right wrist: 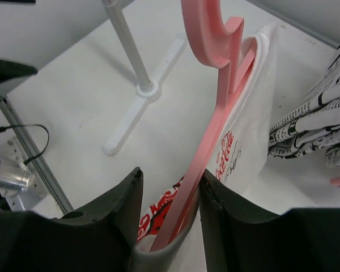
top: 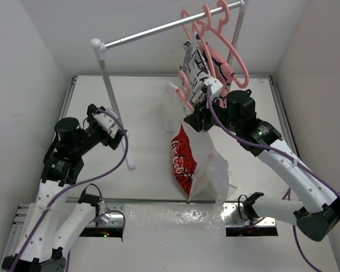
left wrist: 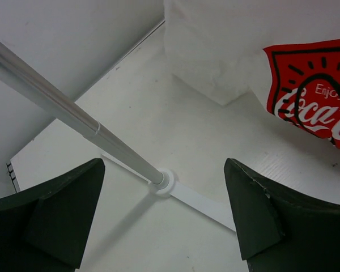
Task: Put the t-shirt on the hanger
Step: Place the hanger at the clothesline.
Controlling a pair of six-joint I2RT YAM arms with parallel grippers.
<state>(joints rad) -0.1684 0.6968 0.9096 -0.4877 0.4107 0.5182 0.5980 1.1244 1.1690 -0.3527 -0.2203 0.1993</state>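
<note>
The t-shirt (top: pixel 199 165), white with a red Coca-Cola panel, hangs in the air below my right gripper (top: pixel 200 113), its hem near the table. It also shows in the left wrist view (left wrist: pixel 311 102). In the right wrist view the salmon-pink hanger (right wrist: pixel 212 141) runs up between the fingers of my right gripper (right wrist: pixel 170 178), inside the shirt's ribbed collar (right wrist: pixel 255 51). The hanger lies against the right finger. Part of the hanger shows in the top view (top: pixel 184 96). My left gripper (top: pixel 118 131) is open and empty beside the rack's left post; it also appears in its own wrist view (left wrist: pixel 164 162).
A white clothes rack stands across the table: left post (top: pixel 110 96), foot (left wrist: pixel 164 182), silver rail (top: pixel 158 28). Several pink hangers (top: pixel 215 34) and a black-and-white patterned garment (top: pixel 195 62) hang at the rail's right end, just above my right gripper.
</note>
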